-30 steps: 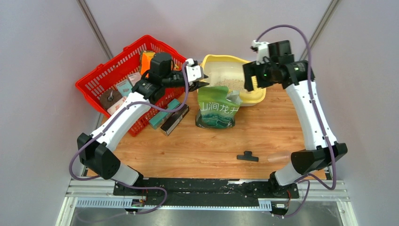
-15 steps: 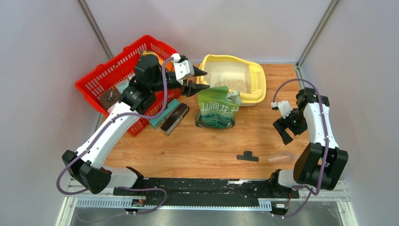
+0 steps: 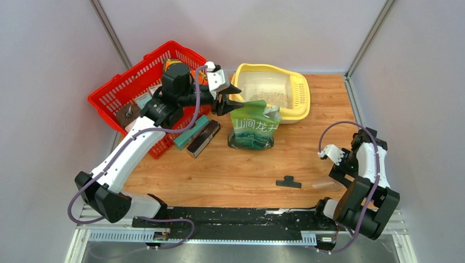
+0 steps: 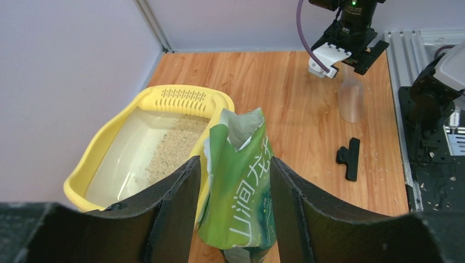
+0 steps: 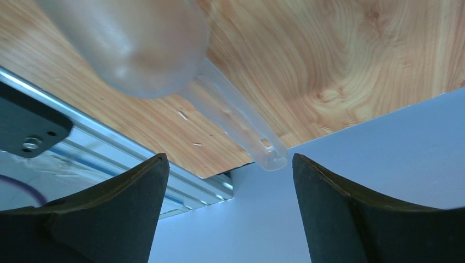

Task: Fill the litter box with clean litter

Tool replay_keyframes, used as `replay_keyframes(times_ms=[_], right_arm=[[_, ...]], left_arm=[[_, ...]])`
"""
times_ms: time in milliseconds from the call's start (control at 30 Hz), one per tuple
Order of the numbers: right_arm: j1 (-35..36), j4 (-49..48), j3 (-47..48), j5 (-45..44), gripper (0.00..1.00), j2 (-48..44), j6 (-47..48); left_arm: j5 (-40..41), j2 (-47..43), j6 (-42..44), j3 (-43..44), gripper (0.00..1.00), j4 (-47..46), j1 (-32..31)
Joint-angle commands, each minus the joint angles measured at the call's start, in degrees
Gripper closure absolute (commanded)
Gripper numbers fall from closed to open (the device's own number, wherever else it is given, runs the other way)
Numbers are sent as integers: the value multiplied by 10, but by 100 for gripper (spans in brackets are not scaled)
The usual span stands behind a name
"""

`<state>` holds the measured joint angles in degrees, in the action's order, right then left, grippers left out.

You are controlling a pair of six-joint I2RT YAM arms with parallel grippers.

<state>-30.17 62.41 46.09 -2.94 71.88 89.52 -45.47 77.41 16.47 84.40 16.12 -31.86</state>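
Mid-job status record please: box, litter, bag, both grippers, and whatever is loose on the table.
litter box: far side of the table, upright
clean litter: thin layer over part of the basin floor
green bag: standing, top open, just in front of the box
left gripper: open, fingers short of the bag's top
right gripper: open, empty, low over the clear scoop
black clip: lying loose on the table, left of the scoop
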Motion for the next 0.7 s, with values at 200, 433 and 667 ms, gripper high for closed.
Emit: replay_keyframes(times_ms=[200, 433, 667], right_arm=[[-37, -118, -20, -4, 20, 68, 102], [-38, -172, -57, -8, 32, 96, 93], [-47, -160, -97, 10, 78, 21, 73]], left_arm=[[-1, 6, -15, 34, 43, 16, -4], [-6, 7, 13, 53, 43, 50, -4], [-4, 13, 51, 76, 43, 67, -4]])
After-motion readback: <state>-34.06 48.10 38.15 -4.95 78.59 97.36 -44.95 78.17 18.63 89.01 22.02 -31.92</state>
